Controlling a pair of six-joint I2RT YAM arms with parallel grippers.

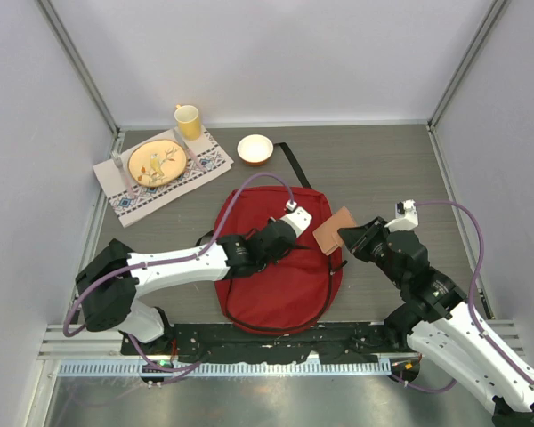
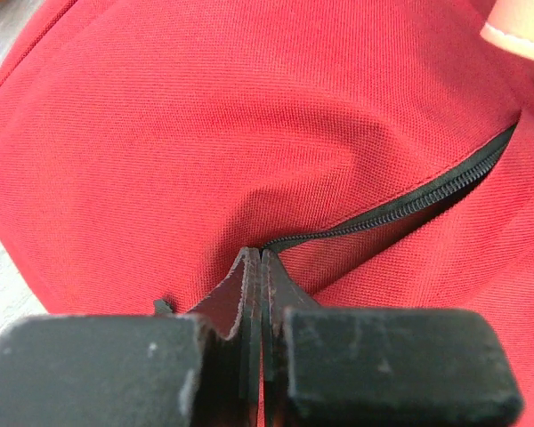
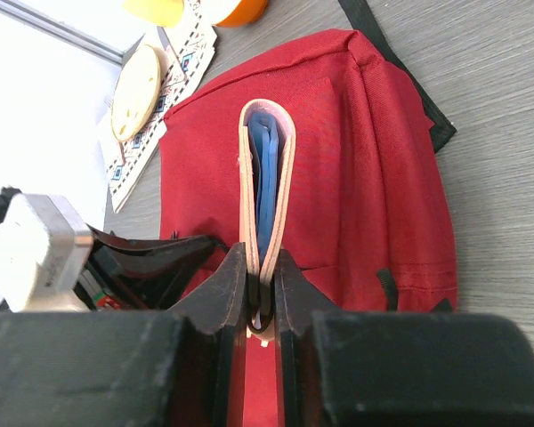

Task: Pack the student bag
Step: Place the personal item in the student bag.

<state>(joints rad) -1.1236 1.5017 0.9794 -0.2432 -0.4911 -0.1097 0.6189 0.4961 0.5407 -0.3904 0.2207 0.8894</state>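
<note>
The left pincer [image 2: 261, 267] is pressing fully shut at one end of the black zipper [image 2: 400, 206] on the red student bag [image 1: 276, 285] lying mid-counter [image 1: 374, 169], while the right pincer [image 3: 262, 285] is gripping a tan case [image 3: 265, 169] at the bag's right edge.

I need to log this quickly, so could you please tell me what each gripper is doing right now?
Left gripper: closed at the zipper of the bag; whether it grips anything cannot be told.
Right gripper: closed on the tan folder.

Left arm [image 1: 182, 260] across student bag [image 1: 285, 289]
</note>
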